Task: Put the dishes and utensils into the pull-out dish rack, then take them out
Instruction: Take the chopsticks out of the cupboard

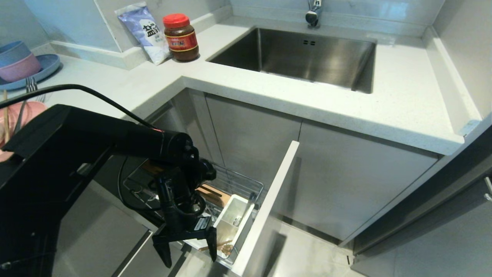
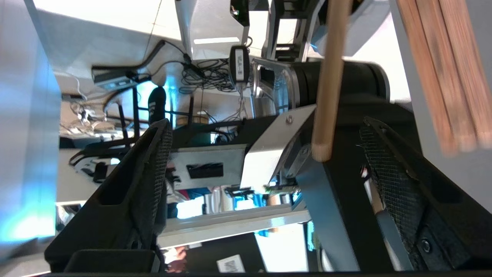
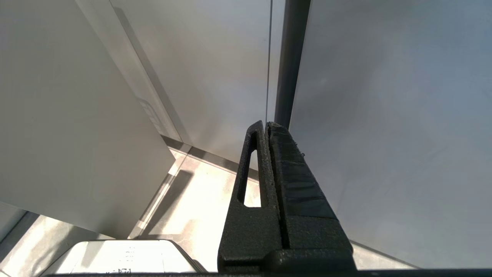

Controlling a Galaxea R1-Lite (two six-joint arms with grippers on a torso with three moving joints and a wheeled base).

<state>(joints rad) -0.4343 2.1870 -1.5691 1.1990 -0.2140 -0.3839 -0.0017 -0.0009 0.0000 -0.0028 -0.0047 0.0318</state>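
The pull-out dish rack [image 1: 240, 184] stands drawn out below the counter, with its grey front panel [image 1: 269, 207], wooden strip [image 1: 209, 192] and white utensil caddy [image 1: 235, 217]. My left gripper [image 1: 190, 258] hangs open beside the caddy's near end, pointing down. In the left wrist view one light-wood chopstick [image 2: 326, 96] reaches down between the spread fingers [image 2: 153, 165] of that gripper [image 2: 265, 123] and touches neither. On the counter at the far left lies the pink plate [image 1: 17, 111], carrying the fork [image 1: 27, 96] and another chopstick [image 1: 5, 119]. My right gripper [image 3: 267, 125] is shut and empty, low by the cabinet panels.
A blue plate [image 1: 46, 69] with stacked blue and pink bowls [image 1: 17, 61] sits at the counter's far left. A red-lidded jar [image 1: 180, 37] and a pouch [image 1: 146, 32] stand behind the corner. The steel sink [image 1: 300, 57] lies to the right.
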